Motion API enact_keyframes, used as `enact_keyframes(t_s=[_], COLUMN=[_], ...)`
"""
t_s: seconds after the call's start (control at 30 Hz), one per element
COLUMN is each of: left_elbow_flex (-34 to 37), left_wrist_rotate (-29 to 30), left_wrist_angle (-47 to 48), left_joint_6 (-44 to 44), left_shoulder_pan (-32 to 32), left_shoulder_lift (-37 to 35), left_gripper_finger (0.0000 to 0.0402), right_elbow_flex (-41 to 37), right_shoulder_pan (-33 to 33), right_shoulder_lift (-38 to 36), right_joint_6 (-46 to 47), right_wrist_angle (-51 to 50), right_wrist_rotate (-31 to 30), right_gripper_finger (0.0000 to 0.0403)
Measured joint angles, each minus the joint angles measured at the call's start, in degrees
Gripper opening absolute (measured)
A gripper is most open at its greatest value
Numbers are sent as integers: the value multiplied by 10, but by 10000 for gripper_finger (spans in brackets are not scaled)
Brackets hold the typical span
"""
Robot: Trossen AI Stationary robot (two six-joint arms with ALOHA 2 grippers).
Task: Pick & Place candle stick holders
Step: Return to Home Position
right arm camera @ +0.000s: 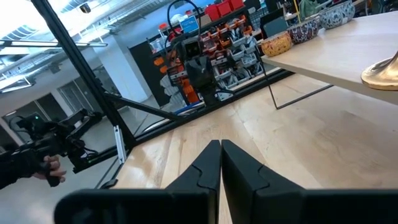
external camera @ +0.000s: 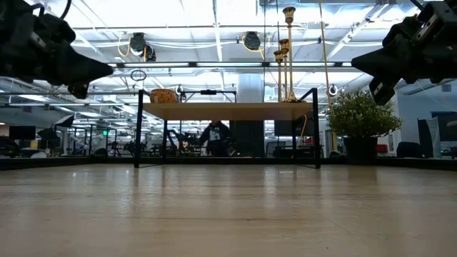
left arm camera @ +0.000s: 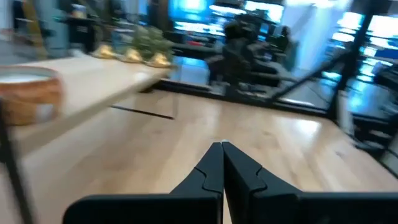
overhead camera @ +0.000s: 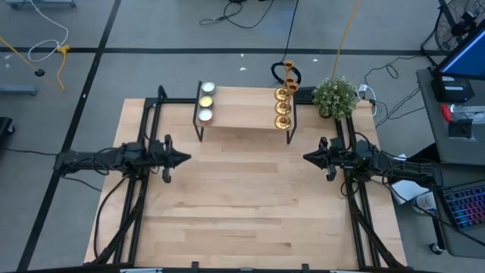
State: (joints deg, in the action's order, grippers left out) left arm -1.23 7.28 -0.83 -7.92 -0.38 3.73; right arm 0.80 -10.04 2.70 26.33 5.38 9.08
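Since all three candle stick holders [overhead camera: 283,107] stand in a row at the right end of the shelf [overhead camera: 242,117], placing looks done; my left gripper [overhead camera: 184,158] and right gripper [overhead camera: 308,158] hang pinched together, empty, above the table [overhead camera: 242,212].

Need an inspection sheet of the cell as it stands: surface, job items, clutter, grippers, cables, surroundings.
Surface: wooden table, with a shelf along its far edge.
Job's things: candle stick holders upright in a row on the shelf's right end.
Clutter: three scented candles on the shelf's left end; potted plant by the far right corner.
Grippers: left gripper and right gripper both shut, empty, held above the table.
Cables: loose cables on the floor beyond the table.
Surroundings: keyboard on a stand to the right.
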Motion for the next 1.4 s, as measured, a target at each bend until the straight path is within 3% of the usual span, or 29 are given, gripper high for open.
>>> enact_keyframes(t_s=[0.1, 0.4, 0.6, 0.87, 1.23, 1.4], left_elbow_flex=[0, 0, 0, 1, 1, 1], left_wrist_rotate=[-55, -44, -43, -42, -42, -42], left_wrist_angle=[9, 10, 10, 3, 3, 3], left_joint_6=[25, 67, 67, 67, 181, 178], left_shoulder_pan=[14, 51, 62, 65, 65, 65], left_shoulder_lift=[1, 7, 7, 7, 7, 7], left_gripper_finger=[4, 17, 18, 19, 19, 19], right_elbow_flex=[0, 0, 0, 0, 0, 0], right_shoulder_pan=[0, 0, 0, 0, 0, 0], right_shoulder_lift=[0, 0, 0, 6, 16, 16], right_joint_6=[0, -11, -128, -236, -240, -240], right_wrist_angle=[0, 0, -2, -23, -28, -30], right_wrist_rotate=[0, 0, 17, -9, -17, -16], right_gripper_finger=[8, 9, 7, 6, 4, 4])
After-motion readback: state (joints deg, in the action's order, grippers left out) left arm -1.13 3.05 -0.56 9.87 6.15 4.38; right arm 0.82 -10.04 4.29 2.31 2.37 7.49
